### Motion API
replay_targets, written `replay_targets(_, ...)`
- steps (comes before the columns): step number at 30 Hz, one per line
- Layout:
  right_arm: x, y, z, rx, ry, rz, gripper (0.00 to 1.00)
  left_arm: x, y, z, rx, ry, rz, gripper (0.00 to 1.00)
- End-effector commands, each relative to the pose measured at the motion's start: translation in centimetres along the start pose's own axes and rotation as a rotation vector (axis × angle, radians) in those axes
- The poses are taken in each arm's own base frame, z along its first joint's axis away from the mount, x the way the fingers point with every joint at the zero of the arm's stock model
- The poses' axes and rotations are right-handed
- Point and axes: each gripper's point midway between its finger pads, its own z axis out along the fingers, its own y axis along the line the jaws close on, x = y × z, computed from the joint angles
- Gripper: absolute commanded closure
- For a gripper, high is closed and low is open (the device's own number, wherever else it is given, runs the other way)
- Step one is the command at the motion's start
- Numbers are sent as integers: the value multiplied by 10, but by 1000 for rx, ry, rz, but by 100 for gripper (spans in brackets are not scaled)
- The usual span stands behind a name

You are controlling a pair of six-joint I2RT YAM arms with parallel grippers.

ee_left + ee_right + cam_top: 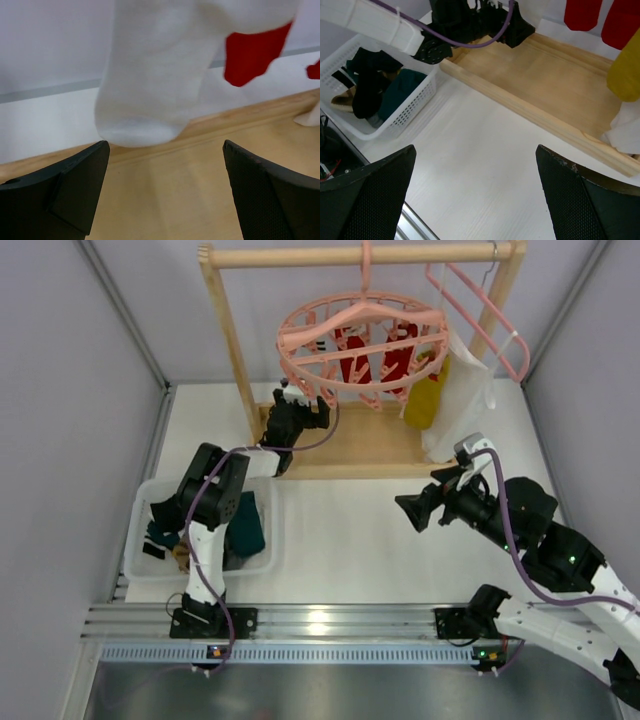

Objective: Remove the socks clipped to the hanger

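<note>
The round pink hanger (360, 335) hangs from the wooden rack with red socks (375, 365) and a mustard yellow sock (425, 400) clipped under it. My left gripper (300, 408) is open at the ring's left edge, just below the clips. In the left wrist view a white sock-shaped fabric toe (150, 85) hangs right above and between the open fingers (75, 190), not touching them, with a red sock (255, 55) behind. My right gripper (415, 510) is open over the table, empty, as its own view shows (475, 195). A teal sock (245, 525) lies in the basket.
A white basket (140, 540) at the near left holds teal and black socks. The rack's wooden base (545, 85) and left post (232, 340) flank my left gripper. A white cloth bag (465, 400) and a plain pink hanger (485, 310) hang at the right.
</note>
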Motion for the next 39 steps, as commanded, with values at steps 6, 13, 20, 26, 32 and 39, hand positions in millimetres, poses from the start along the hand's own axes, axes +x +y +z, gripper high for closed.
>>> replay_targets(6, -8, 19, 2, -112, -38, -7, 0, -34, 10, 49, 69, -157, 70, 2)
replay_targets(13, -6, 22, 7, -126, -28, -14, 1, -36, 7, 74, 133, -195, 92, 2)
replay_targets(20, 0, 21, 15, -119, -3, -21, 0, -49, 6, 76, 136, -221, 71, 61)
replay_targets(26, 1, 19, 17, -108, -4, -25, 1, -60, 12, 69, 84, -230, 40, 100)
replay_targets(32, -6, 17, 13, -95, -33, -12, 0, -67, 24, 27, -86, -209, -92, 100)
replay_targets(39, -28, 22, -14, -131, -129, 32, 0, -53, 5, -34, -178, -156, -93, 100)
